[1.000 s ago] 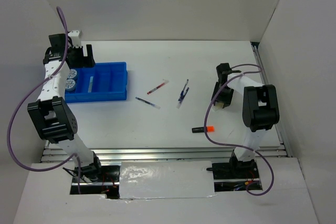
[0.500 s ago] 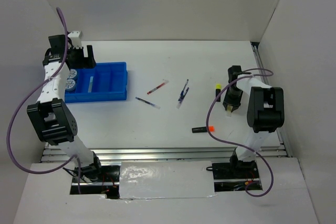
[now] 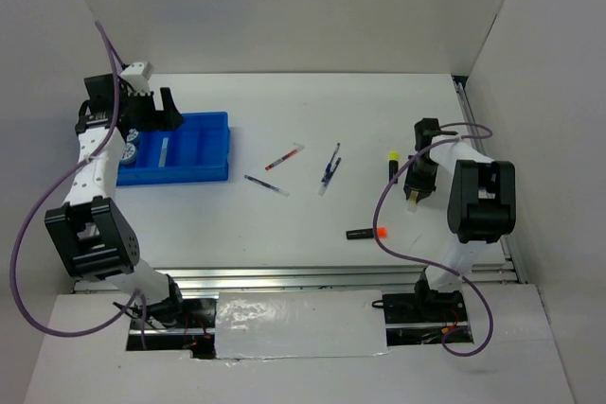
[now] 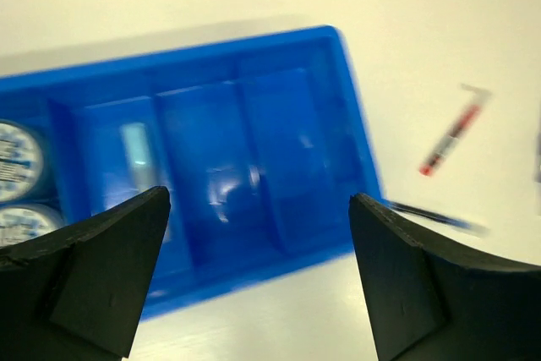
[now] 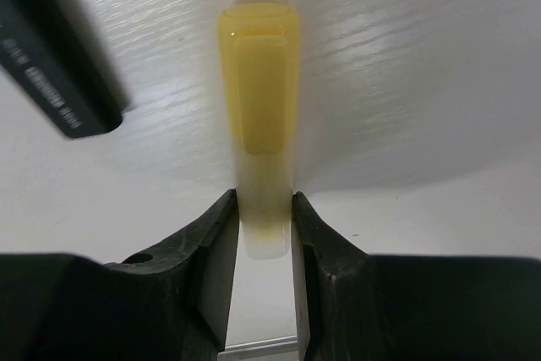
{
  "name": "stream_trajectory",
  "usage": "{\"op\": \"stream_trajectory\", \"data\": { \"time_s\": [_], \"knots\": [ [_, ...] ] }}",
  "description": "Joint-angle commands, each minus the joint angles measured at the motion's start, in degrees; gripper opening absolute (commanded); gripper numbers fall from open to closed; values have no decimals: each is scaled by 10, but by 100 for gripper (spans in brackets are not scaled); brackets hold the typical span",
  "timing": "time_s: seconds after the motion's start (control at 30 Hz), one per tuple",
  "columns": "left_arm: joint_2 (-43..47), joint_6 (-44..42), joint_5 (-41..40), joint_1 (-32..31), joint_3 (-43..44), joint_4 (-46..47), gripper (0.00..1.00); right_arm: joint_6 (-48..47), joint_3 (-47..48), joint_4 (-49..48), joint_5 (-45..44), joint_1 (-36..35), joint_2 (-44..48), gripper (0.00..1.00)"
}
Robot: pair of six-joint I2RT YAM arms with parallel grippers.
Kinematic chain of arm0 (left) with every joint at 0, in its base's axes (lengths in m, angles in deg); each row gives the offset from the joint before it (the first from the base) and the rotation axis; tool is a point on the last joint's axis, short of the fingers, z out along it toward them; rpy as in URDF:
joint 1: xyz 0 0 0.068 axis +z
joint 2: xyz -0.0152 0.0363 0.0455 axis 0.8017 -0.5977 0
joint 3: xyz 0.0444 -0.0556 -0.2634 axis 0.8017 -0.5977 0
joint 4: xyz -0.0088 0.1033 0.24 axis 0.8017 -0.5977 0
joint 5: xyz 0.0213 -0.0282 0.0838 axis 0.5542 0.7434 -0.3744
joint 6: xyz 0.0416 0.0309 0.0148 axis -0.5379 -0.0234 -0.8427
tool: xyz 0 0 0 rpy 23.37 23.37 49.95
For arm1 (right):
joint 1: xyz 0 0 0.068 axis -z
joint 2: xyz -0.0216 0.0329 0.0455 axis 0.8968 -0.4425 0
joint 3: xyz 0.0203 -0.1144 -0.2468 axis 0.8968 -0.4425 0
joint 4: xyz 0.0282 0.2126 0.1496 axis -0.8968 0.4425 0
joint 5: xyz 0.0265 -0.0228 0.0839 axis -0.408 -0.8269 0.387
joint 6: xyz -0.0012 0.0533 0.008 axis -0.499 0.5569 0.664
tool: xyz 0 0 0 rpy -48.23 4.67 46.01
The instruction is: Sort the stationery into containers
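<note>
Right gripper [image 5: 264, 209]: fingers pinched shut on the cream-yellow bar [image 5: 258, 82], gripping near one end. Can't tell if it's off the table yet. It's well apart from the blue tray [image 3: 210, 173], far to the tray's right. A black highlighter [image 5: 55, 61] lies just beside the bar on the tray side, so lift straight up before traversing. The end grip may pivot, so move slowly. Left gripper [image 4: 258, 200]: wide open, empty, over the tray. A pale blue bar [image 4: 135, 145] lies in the compartment next to the pots [image 4: 13, 158]; that's probably where this one goes. Clear the left arm first.
</note>
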Motion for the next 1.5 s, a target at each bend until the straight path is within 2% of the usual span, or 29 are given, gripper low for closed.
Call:
{"op": "stream_trajectory", "data": {
  "time_s": [0.0,0.13,0.27,0.37,0.5,0.63,0.83,1.03,1.3,1.47],
  "knots": [
    [75,42,119,1,-42,57,99,-34,13,4,41,-5,72,0],
    [119,133,201,-1,-120,131,99,-78,31,-8,99,-17,123,0],
    [151,178,241,-39,-161,151,99,-95,45,-24,137,-90,173,0],
    [180,236,240,-77,-206,203,99,-92,50,-52,153,-159,219,0],
    [171,254,221,-156,-209,196,97,-56,60,-99,177,-250,234,0],
    [159,279,179,-226,-208,206,89,-9,72,-158,162,-332,224,0],
    [126,327,137,-291,-188,211,82,25,117,-167,124,-424,176,0],
    [96,351,125,-325,-186,224,81,54,187,-135,89,-461,114,0],
    [88,362,125,-331,-200,231,82,56,219,-130,90,-487,91,0],
    [74,362,128,-331,-200,253,79,53,224,-133,93,-504,87,0]
  ]
}}
